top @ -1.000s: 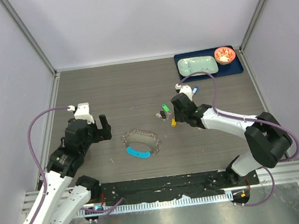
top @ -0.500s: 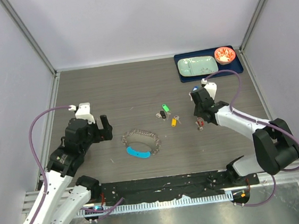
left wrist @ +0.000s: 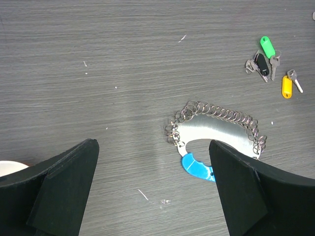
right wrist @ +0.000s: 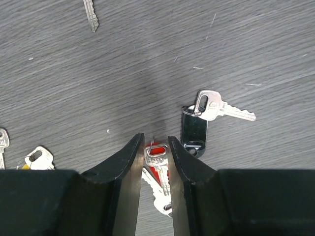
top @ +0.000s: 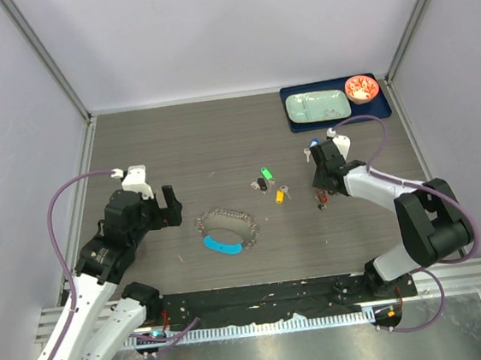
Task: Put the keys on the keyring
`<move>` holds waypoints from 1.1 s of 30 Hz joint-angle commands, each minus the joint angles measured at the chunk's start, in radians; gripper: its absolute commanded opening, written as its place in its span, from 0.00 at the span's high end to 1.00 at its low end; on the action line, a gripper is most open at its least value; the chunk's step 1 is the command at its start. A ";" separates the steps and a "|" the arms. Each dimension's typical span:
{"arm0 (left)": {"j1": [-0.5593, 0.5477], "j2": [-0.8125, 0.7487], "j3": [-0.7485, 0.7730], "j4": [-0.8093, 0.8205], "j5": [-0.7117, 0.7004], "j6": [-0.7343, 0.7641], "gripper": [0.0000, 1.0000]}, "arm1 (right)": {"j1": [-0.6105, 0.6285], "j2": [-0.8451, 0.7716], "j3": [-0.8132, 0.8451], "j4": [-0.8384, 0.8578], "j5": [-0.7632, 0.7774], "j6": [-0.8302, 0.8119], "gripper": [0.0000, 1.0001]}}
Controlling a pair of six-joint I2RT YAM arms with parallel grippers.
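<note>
The step in hand looked to be the pickup of the red-tagged key. The right gripper stood over it at the lower middle of the right wrist view, its jaws almost together, the red tag filling the slit between them; whether they already pinched it I could not tell. The black-tagged key lay just to the right of the red one, near enough to be dragged along; a good grasp would bite the red tag alone, squarely, then rise straight and check that nothing trailed.

The keyring lay flat on the counter at the centre of the top view, its blue crescent on the lower edge, well apart from the right gripper; the green-tagged key and the yellow-tagged key lay between them. The left gripper hung wide open to the left of the ring, holding nothing; it would probably need to steady the loop so that the key could be threaded on.
</note>
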 commanded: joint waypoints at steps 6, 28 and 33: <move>0.005 -0.001 0.013 0.018 0.025 0.022 0.00 | -0.016 0.031 0.003 0.081 -0.049 0.038 0.68; 0.005 0.030 0.005 0.036 0.085 0.031 0.00 | -0.024 -0.001 -0.028 0.092 -0.052 0.021 0.99; 0.004 0.051 0.011 0.094 0.192 -0.013 0.00 | -0.023 -0.076 -0.026 0.081 -0.112 0.020 0.99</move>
